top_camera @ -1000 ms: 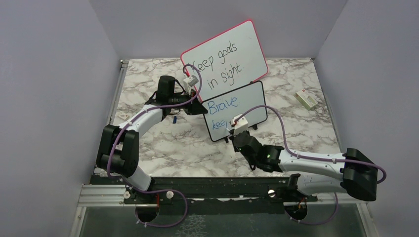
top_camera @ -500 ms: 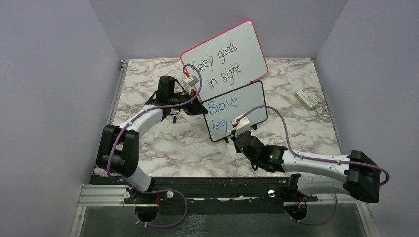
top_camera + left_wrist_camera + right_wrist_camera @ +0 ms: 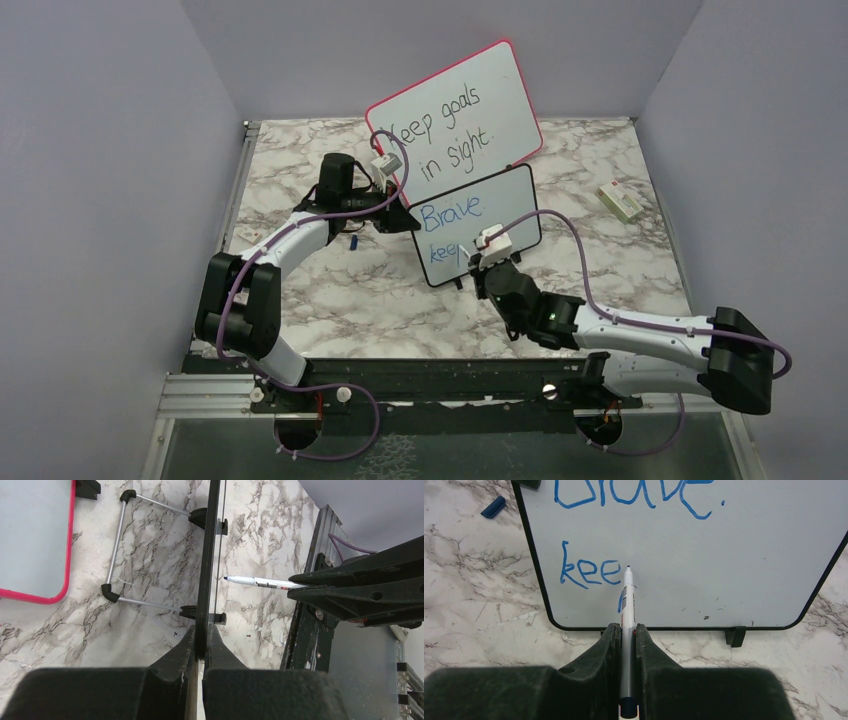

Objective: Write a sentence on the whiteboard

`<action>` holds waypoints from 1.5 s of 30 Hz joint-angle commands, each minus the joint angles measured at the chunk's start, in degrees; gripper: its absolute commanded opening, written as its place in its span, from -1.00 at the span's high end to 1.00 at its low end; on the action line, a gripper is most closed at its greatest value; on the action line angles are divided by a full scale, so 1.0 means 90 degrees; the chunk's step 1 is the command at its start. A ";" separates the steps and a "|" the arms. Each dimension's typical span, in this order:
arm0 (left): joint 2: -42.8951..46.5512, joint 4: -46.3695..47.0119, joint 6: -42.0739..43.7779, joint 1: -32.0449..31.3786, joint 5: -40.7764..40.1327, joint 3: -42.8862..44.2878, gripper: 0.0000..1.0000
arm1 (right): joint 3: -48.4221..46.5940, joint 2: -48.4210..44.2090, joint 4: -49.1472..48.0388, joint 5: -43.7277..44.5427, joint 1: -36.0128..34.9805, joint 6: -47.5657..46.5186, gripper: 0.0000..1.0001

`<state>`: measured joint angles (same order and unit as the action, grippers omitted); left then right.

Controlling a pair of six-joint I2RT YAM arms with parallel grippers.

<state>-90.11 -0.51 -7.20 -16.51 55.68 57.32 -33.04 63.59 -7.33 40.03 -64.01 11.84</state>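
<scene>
Raising the right hand (image 3: 483, 266) a touch at the lower centre since the earlier frames, and carrying the marker (image 3: 627, 600) upward at the second line; leaving everything else put.

Starting at centre left: pinching the left edge of the whiteboard (image 3: 505, 200) between the closed fingers of the left hand (image 3: 201, 641), and steadying it upright just below the pink-framed board (image 3: 455, 118). Reading the sentence (image 3: 589, 572) so far as "Brave." above "kee", in blue. Gripping the marker tight in the right hand and holding its tip just off the board, right of the last "e".

Probably beginning the "p". Needing light, even pressure, since pushing hard risks rocking the whiteboard against the left hand's hold. Keeping the downstroke short of the bottom frame, already close. Saving the blank stretch to the right for "going".

Working over a marbled worktop (image 3: 330, 290), shared with a blue cap (image 3: 354, 241) at left and a small white block (image 3: 620, 202) at far right. Staying boxed in by plain lavender walls (image 3: 100, 150) on three sides.
</scene>
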 commanded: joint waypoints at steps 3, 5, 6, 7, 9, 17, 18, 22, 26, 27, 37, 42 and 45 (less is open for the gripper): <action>-0.0065 -0.0267 0.0165 -0.0079 -0.0230 -0.0011 1.00 | 0.0060 0.0217 -0.0442 0.0208 0.0022 -0.0124 0.99; -0.0065 -0.0276 0.0156 -0.0079 -0.0230 -0.0011 1.00 | 0.0053 0.0285 -0.0472 0.0210 0.0027 -0.0138 0.99; -0.0064 -0.0271 0.0163 -0.0079 -0.0227 -0.0011 1.00 | 0.0049 0.0317 -0.0486 0.0208 0.0029 -0.0134 0.99; -0.0061 -0.0266 0.0163 -0.0079 -0.0229 -0.0011 1.00 | 0.0048 0.0346 -0.0503 0.0210 0.0032 -0.0142 0.99; -0.0070 -0.0271 0.0158 -0.0080 -0.0227 -0.0012 1.00 | 0.0048 0.0413 -0.0553 0.0225 0.0032 -0.0157 0.99; -0.0075 -0.0280 0.0165 -0.0079 -0.0210 -0.0005 1.00 | 0.0115 0.0594 -0.0784 0.0349 0.0070 -0.0201 0.99; -0.0083 -0.0268 0.0161 -0.0079 -0.0210 -0.0002 1.00 | 0.0125 0.0575 -0.0797 0.0373 0.0071 -0.0209 0.99; -0.0083 -0.0277 0.0160 -0.0079 -0.0220 -0.0007 1.00 | 0.0159 0.0513 -0.0833 0.0497 0.0081 -0.0240 0.99; -0.0077 -0.0275 0.0164 -0.0079 -0.0220 -0.0011 1.00 | 0.0218 0.0406 -0.0848 0.0603 0.0091 -0.0251 0.99; -0.0079 -0.0274 0.0164 -0.0079 -0.0220 -0.0011 1.00 | 0.0233 0.0383 -0.0852 0.0626 0.0091 -0.0251 0.99; -0.0076 -0.0278 0.0158 -0.0079 -0.0230 -0.0011 1.00 | 0.0225 0.0287 -0.0604 0.0721 0.0120 -0.0165 0.99; -0.0076 -0.0277 0.0165 -0.0079 -0.0239 -0.0011 1.00 | 0.0175 0.0292 -0.0320 0.0541 0.0126 -0.0021 0.99; -0.0064 -0.0278 0.0161 -0.0079 -0.0235 -0.0011 1.00 | 0.0152 0.0302 -0.0128 0.0370 0.0125 0.0093 0.99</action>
<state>-90.11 -0.43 -7.29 -16.53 55.66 57.32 -31.38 67.05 -11.73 44.16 -63.26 10.66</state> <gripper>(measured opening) 0.028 0.157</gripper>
